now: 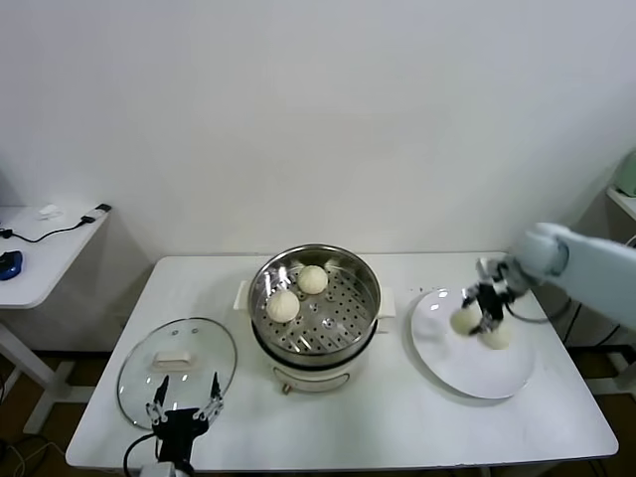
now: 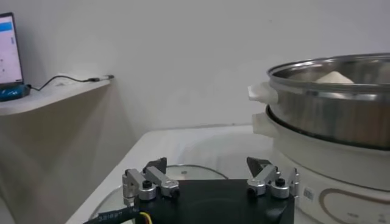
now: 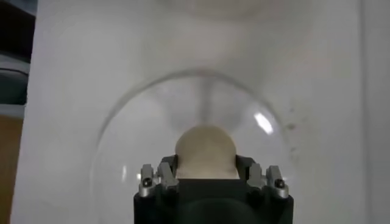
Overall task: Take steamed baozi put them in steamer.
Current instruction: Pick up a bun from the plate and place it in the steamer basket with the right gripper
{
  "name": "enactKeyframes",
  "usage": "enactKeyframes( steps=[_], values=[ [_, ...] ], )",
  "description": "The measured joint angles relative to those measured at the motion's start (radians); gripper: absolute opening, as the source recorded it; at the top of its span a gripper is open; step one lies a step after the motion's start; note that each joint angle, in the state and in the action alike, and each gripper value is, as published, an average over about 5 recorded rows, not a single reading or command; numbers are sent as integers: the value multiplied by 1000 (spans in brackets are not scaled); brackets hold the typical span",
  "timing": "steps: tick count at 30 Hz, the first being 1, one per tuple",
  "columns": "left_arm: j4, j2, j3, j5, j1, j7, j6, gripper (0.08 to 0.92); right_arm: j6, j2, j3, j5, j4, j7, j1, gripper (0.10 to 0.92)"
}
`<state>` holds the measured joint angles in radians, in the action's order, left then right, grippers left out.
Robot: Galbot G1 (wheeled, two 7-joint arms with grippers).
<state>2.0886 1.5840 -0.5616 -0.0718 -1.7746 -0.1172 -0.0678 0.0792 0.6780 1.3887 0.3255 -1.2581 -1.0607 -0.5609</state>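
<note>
The steamer stands mid-tabletop with two baozi on its perforated tray. At the right, the right end effector hangs over the white plate, its fingers closed around one baozi; another baozi lies on the plate just beside it. The left end effector rests idle near the front-left edge, fingers spread apart, over the glass lid.

Plain white wall; white side desk with a cable, perhaps a mouse.
</note>
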Motion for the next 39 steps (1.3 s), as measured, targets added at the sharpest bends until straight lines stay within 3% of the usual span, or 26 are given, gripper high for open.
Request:
enactKeyframes(
  steps=[10,19,39],
  values=[
    [17,-1,7,-10,-15,-1,6,823,-196,208,17,-7,-132,-40,-229,636],
    [25,-3,-7,-11,-30,-6,17,823,-381,374,57,-132,-241,12,-245,636],
    [24,-2,-18,-3,-27,-5,18,823,-558,574,102,-364,-210,94,-89,658]
  ],
)
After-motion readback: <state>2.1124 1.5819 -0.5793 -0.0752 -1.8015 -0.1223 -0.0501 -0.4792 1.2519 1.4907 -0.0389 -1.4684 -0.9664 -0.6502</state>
